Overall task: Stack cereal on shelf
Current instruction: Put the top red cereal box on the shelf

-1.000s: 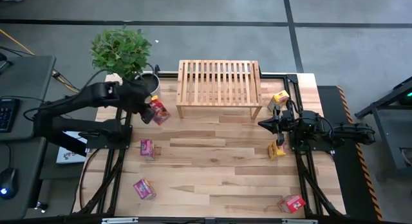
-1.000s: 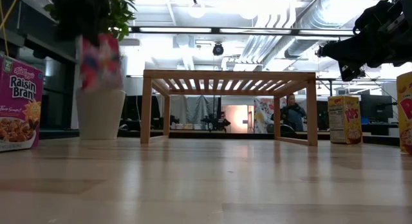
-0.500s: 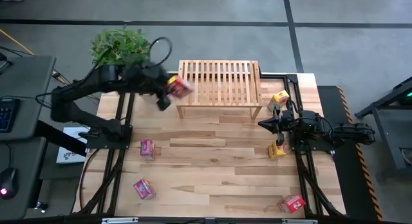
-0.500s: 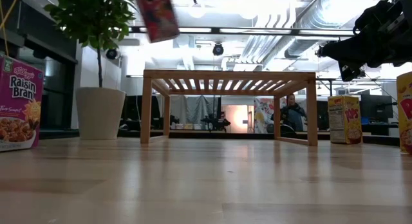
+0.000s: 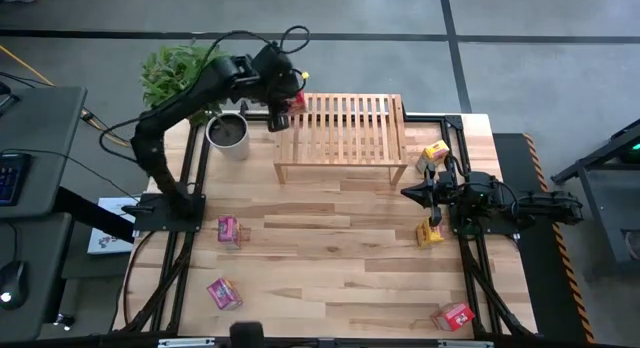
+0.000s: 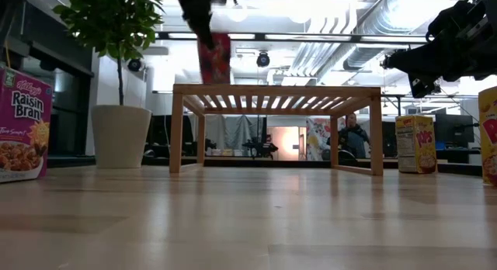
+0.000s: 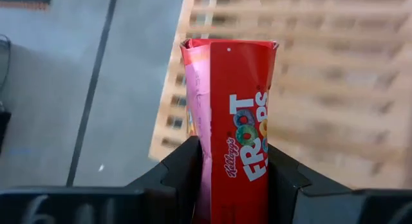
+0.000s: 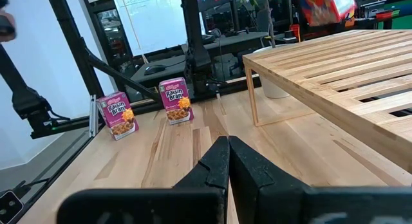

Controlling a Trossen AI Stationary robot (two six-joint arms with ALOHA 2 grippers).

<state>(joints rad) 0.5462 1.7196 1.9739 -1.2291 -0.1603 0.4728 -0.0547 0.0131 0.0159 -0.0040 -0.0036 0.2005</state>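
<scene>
My left gripper (image 5: 281,96) is shut on a red cereal box (image 7: 235,121) over the far left corner of the slatted wooden shelf (image 5: 340,128). In the low view the box (image 6: 215,59) hangs nearly upright just above the shelf top (image 6: 276,90). My right gripper (image 5: 408,193) waits shut at the table's right side, its fingers (image 8: 227,153) together. Two pink boxes (image 5: 228,229) (image 5: 223,293), two yellow boxes (image 5: 435,151) (image 5: 430,233) and another red box (image 5: 453,315) rest on the table. My left gripper pinches the red box between its two fingers (image 7: 187,166), one on each broad face, at the box's upper end (image 7: 233,185). The fingers slant down from above and lie along the box. The box hangs below them, lifted clear, its narrow printed side toward the wrist camera.
A potted plant (image 5: 228,135) stands at the far left, just left of the shelf. The pink boxes (image 8: 116,116) (image 8: 177,100) stand upright on the left half of the table. The wooden tabletop (image 5: 330,258) in front of the shelf is bare.
My left gripper has risen and swung toward the table's far edge and to the right, from beside the plant pot to above the shelf's far left corner, rolling its wrist. The red box went with it and now hangs nearly upright instead of tilted.
</scene>
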